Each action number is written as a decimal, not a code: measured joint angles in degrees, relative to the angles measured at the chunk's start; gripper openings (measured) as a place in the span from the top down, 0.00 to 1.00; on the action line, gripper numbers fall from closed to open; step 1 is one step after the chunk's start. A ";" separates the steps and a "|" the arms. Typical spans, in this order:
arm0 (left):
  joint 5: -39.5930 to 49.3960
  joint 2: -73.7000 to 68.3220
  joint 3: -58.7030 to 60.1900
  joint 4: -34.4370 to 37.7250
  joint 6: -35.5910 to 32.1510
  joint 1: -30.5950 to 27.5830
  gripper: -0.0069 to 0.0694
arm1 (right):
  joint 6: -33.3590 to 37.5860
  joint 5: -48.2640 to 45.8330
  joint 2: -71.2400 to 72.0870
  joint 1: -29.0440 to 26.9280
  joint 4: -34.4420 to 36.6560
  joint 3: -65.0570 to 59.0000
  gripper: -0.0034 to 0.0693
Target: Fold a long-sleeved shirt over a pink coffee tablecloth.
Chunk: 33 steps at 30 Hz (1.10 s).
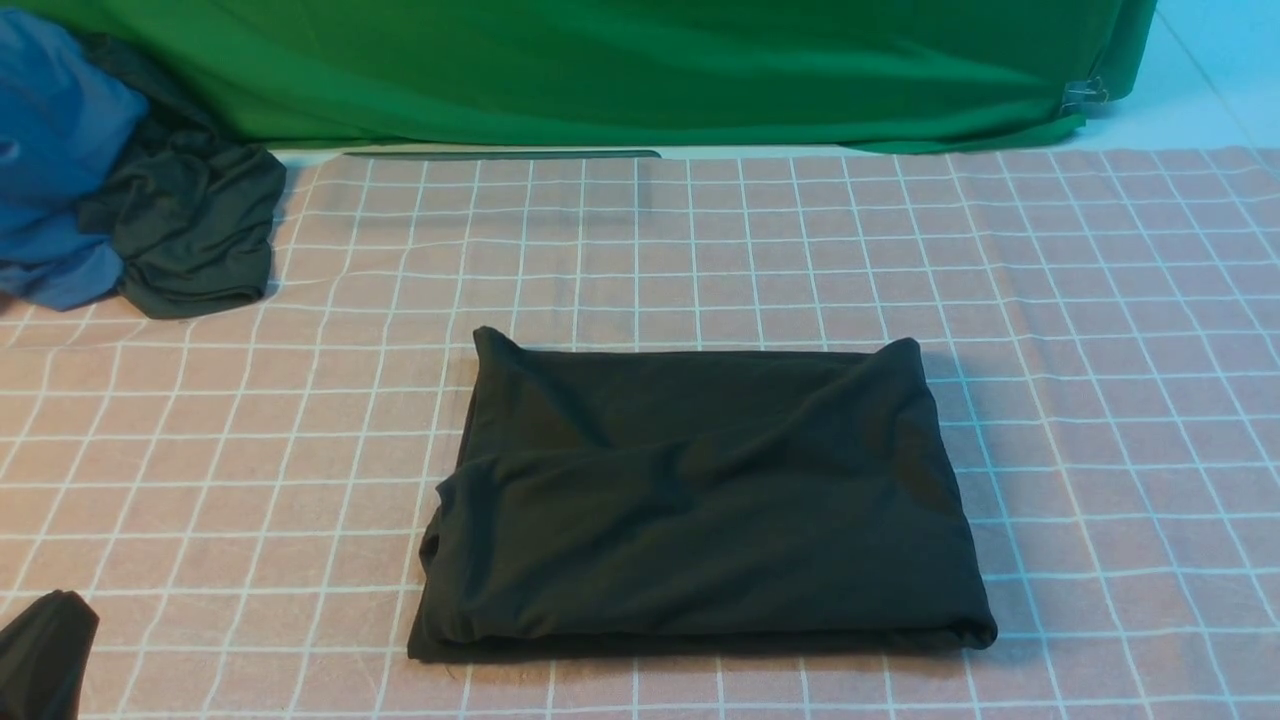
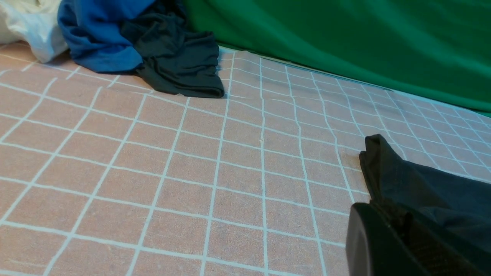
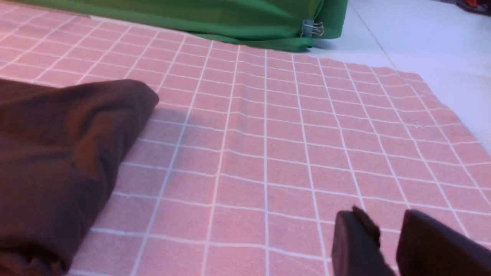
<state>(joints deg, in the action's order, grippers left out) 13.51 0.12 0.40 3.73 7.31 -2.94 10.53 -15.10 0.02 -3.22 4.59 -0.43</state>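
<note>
Nearest the camera in the front view, the left gripper [image 1: 45, 655] shows as a dark shape at the lower left corner of the frame. In the left wrist view, the left gripper [image 2: 387, 245] sits at the lower right of the frame with its jaws fully closed and nothing visibly clamped; the shirt [image 2: 422, 188] lies some way off to its right, clear of the fingertips.

In the right wrist view, the right gripper [image 3: 387, 241] appears at the lower right of the frame. Its two fingers [image 3: 355, 241] stand slightly apart with bare tablecloth [image 3: 268, 153] visible in the gap; they hold nothing. The shirt [image 3: 57, 153] occupies the left side of that frame, well apart from these jaws.

In the front view, the shirt [image 1: 700, 500] lies folded into a compact rectangle at the centre of the frame, flat on the pink tablecloth [image 1: 1100, 400], with some creases across its top layer. No print is visible.

Farther back, at the upper left of the frame, a dark bunched garment [image 1: 190, 230] lies against a blue cloth [image 1: 55, 160]. A green backdrop [image 1: 650, 70] spans the top of the frame, with a binder clip [image 1: 1085, 95] at its right end.
</note>
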 joint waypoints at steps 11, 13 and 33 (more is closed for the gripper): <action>0.00 0.00 0.00 0.00 0.00 0.00 0.89 | -1.32 0.14 0.00 0.00 0.00 0.00 0.63; 0.00 0.00 0.00 0.00 0.00 0.00 0.89 | -1.32 0.14 0.00 0.00 0.00 0.00 0.63; 0.00 0.00 0.00 0.00 0.00 0.00 0.89 | -1.32 0.14 0.00 0.00 0.02 0.00 0.62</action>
<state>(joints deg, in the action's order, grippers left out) 13.51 0.12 0.40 3.73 7.31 -2.94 9.21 -14.96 0.02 -3.22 4.61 -0.43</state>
